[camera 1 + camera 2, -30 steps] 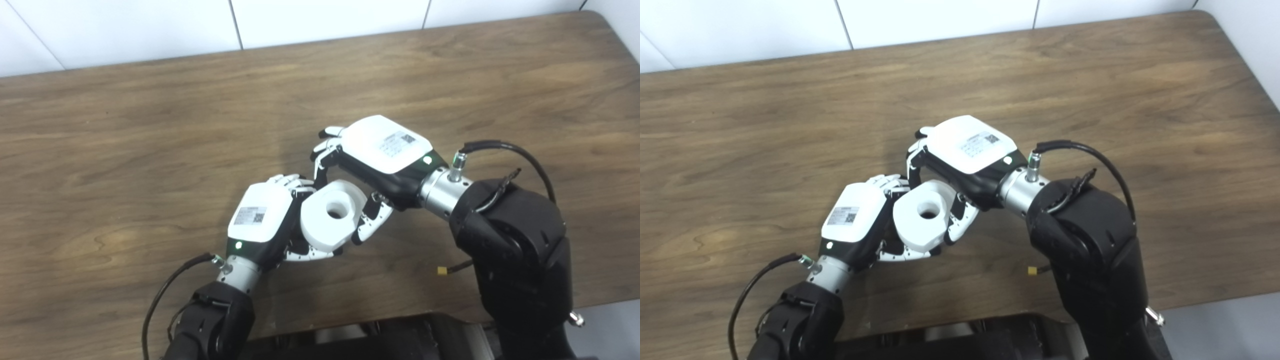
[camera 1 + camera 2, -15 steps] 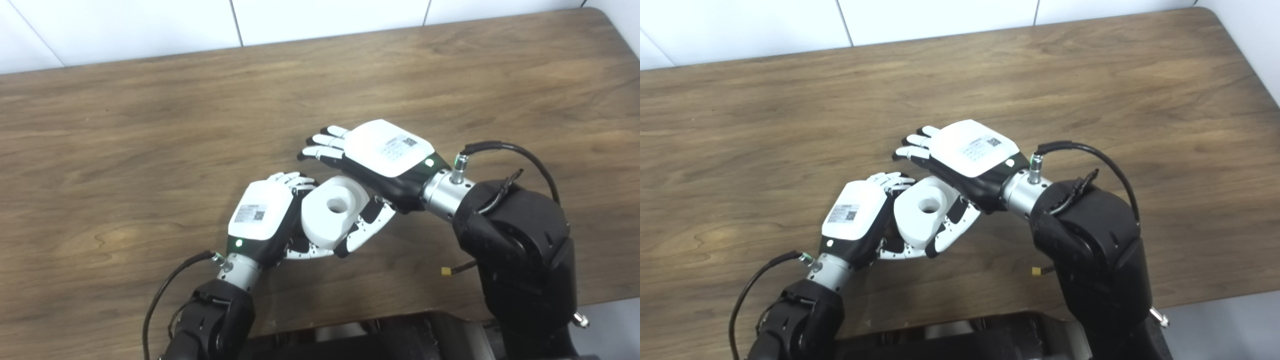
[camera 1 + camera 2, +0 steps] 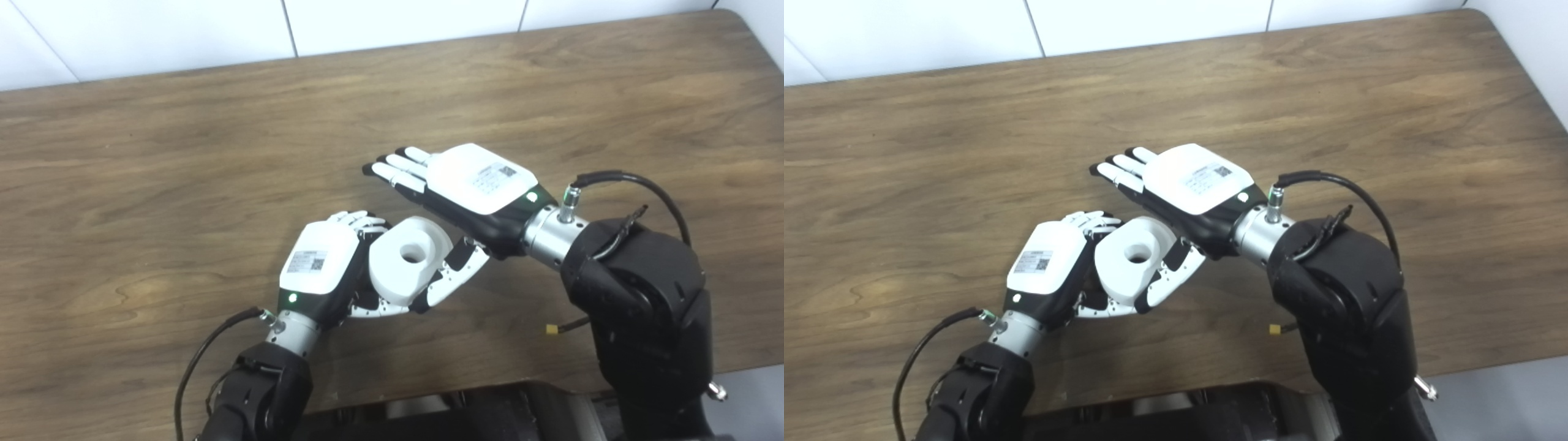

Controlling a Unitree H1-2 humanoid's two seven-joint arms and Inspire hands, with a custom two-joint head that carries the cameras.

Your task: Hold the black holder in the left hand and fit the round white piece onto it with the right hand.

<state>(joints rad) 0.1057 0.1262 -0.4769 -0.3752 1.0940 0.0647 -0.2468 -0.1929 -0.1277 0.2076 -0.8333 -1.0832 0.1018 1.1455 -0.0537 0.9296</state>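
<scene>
The round white piece, with a hole in its middle, sits tilted against the palm of my left hand. The left hand's fingers curl over at the piece's left edge and its thumb runs under the piece. The black holder is almost wholly hidden inside that hand, behind the white piece. My right hand is open just above and to the right of the piece. Its fingers are stretched flat over the table and its thumb lies by the piece's lower right side.
The wooden table runs out to a white wall at the back. Its front edge is close under both forearms. A small yellow connector on a cable hangs from the right forearm above the table.
The right hand's fingers have let go of the white piece, stretched out flat and lifted a little to the right. The piece stays at the left hand, which has not moved.
</scene>
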